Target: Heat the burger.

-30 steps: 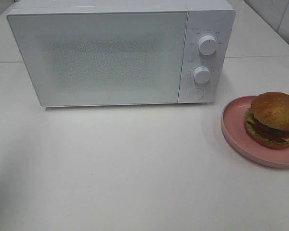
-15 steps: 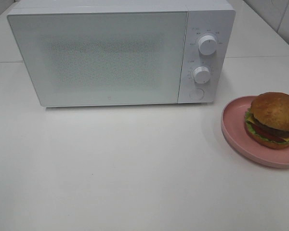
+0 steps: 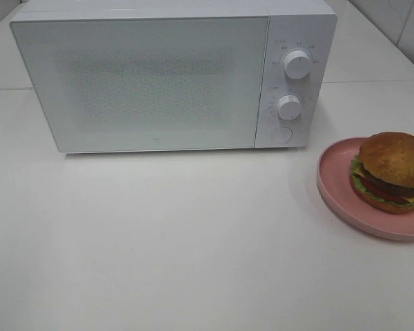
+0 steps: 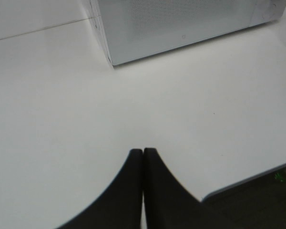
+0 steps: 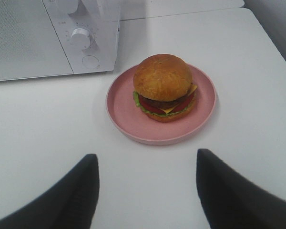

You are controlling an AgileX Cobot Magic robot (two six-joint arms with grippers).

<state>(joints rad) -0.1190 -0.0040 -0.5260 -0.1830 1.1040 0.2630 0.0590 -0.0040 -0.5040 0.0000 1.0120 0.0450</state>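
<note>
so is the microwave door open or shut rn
Shut. The microwave door sits flush with the control panel, and the burger is outside on the pink plate.

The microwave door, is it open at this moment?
No, the microwave door is shut flush with its front, and the burger sits outside on the pink plate.

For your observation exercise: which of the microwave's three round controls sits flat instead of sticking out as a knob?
The lowest one, a flat button beneath the two raised knobs.
</note>
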